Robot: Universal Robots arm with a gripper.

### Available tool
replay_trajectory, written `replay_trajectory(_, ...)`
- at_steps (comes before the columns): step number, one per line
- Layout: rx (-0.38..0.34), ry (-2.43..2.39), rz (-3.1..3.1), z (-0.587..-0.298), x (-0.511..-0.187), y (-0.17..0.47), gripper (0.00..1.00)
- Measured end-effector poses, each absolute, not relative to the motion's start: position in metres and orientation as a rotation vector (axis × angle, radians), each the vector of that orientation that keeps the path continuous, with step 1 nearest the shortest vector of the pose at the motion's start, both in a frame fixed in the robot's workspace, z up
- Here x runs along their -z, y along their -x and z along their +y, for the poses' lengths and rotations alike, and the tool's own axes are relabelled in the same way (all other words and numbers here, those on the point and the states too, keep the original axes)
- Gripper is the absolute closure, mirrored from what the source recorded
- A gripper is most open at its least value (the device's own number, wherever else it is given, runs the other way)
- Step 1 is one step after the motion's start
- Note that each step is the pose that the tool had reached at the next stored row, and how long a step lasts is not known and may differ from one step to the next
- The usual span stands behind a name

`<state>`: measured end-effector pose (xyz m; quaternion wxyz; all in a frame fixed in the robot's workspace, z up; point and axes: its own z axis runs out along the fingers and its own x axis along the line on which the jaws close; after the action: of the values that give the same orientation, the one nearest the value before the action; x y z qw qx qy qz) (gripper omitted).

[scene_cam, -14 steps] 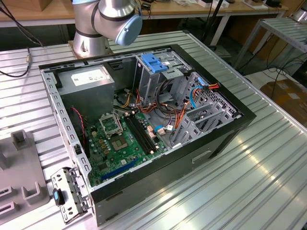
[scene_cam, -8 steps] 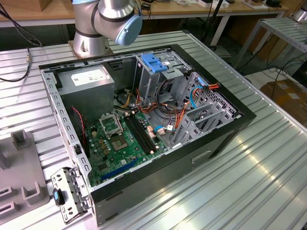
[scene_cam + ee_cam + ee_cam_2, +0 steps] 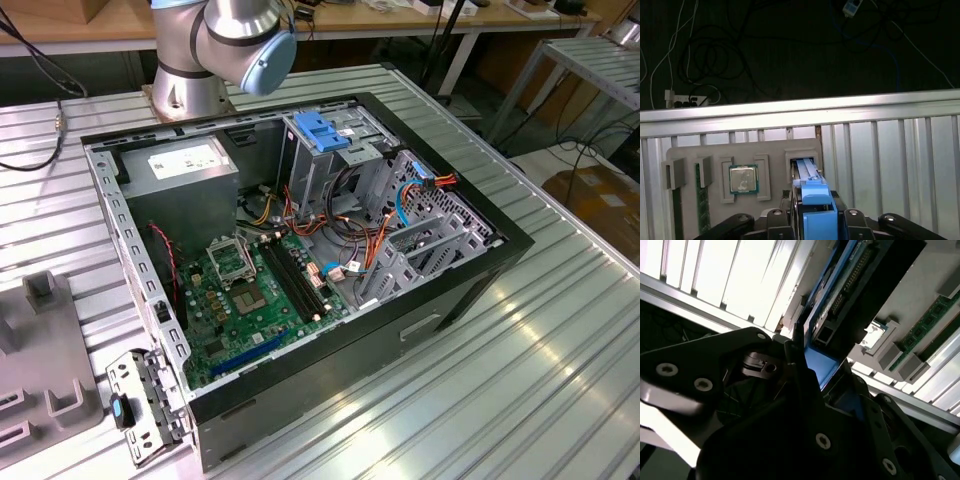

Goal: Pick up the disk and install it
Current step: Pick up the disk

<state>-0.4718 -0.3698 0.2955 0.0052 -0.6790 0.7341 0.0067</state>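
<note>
Disk (image 3: pixel 807 169) stands on edge in a slot of the grey holder (image 3: pixel 740 150) on the counter (image 3: pixel 890 160). It is directly ahead of the claw (image 3: pixel 817 200) and in line with it. Its long axis runs straight away from the claw along the slot. The claw straddles the disk's blue-framed near end; whether it is clamped there or merely stands around it, I cannot tell.

The first wrist view lays out the holder's other parts, a processor chip (image 3: pixel 743 179) and two memory sticks (image 3: pixel 701 200), all off to one side of the disk. The second wrist view brings the disk's connector edge close up against the claw. The exterior view adds the open computer case (image 3: pixel 470 290) with its blue-topped drive cage (image 3: pixel 325 135). The holder lies at the exterior view's left of that case.
</note>
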Motion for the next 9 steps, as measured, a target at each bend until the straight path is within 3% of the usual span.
replay_trajectory(9, -0.021, 2.126, 2.299, -0.3698, -0.2954, 0.4718, 0.63)
